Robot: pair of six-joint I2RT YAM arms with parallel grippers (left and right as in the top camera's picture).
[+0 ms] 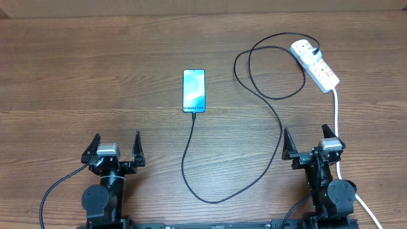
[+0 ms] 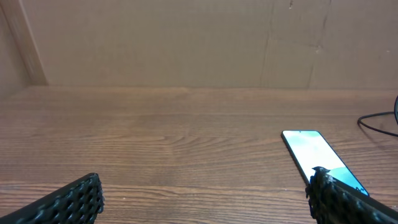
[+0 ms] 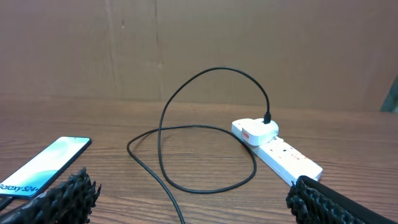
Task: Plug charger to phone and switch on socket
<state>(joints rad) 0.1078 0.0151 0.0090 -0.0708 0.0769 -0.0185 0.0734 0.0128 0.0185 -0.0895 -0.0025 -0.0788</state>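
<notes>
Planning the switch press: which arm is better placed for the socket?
Right. The socket lies ahead of the right end effector; the left end effector sits across the table, nearer the phone.

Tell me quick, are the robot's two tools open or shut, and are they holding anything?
Left tool: open, holding nothing.
Right tool: open, holding nothing.
</notes>
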